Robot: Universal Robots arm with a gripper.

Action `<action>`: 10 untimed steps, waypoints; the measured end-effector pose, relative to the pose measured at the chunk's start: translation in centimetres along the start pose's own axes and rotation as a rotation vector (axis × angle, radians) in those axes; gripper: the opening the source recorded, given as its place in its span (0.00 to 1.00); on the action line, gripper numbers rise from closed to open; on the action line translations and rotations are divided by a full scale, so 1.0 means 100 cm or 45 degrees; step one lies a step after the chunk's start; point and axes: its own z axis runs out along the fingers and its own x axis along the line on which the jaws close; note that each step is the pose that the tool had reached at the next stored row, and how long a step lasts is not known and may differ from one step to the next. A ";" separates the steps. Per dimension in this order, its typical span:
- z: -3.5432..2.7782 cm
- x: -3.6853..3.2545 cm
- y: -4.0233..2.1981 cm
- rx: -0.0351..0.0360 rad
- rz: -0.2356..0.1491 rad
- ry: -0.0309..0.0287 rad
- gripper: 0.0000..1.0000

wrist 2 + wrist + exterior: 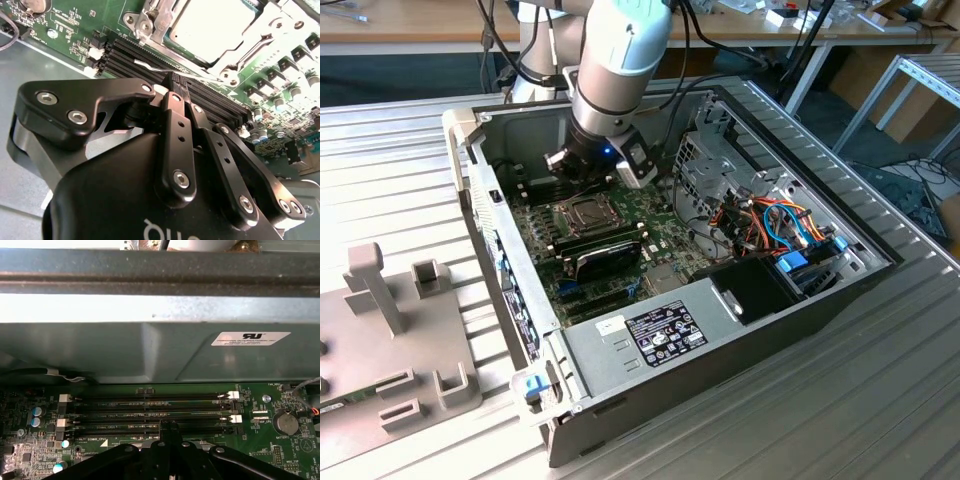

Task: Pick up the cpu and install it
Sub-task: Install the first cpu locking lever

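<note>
Inside the open computer case [660, 330]: one green motherboard [545, 245] lies flat on the case floor, and every place below is given relative to it.
Arm: one grey robot arm [615, 60] reaches down into the case, above the far part of the motherboard.
Hand: one black hand [179, 87] with its two fingers [175, 107] pressed tip to tip, closed and holding nothing; in both wrist views the tips hang just over the memory slots.
Cpu: one cpu [212, 25], its dull silver top showing, sits in the socket on the motherboard, apart from the hand, just past the memory slots from the fingertips in the second wrist view.
Socket frame: one silver metal frame [280, 35] surrounds the cpu on the board.
Memory slots: four long black slots [150, 415] counted in the first wrist view, side by side between the socket and the case wall.
Coin battery: one round silver cell [287, 422] on the motherboard, beside the slot ends.
Power supply: one grey box [650, 330] with a dark label, at the near end of the case past the motherboard.
Worktop: ribbed metal worktop [880, 400] carrying the case; one grey fixture plate [390, 330] with upright pegs lies on it, on the exterior view's left of the case.
Room: a wooden bench [420, 25] with cables stands behind the motherboard's case.
</note>
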 end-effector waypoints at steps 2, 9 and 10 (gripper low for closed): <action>0.0004 -0.0004 -0.0002 0.0001 0.000 -0.0001 0.11; 0.0013 -0.0020 -0.0006 0.0002 0.000 0.0000 0.11; 0.0013 -0.0020 -0.0006 0.0003 0.000 -0.0001 0.11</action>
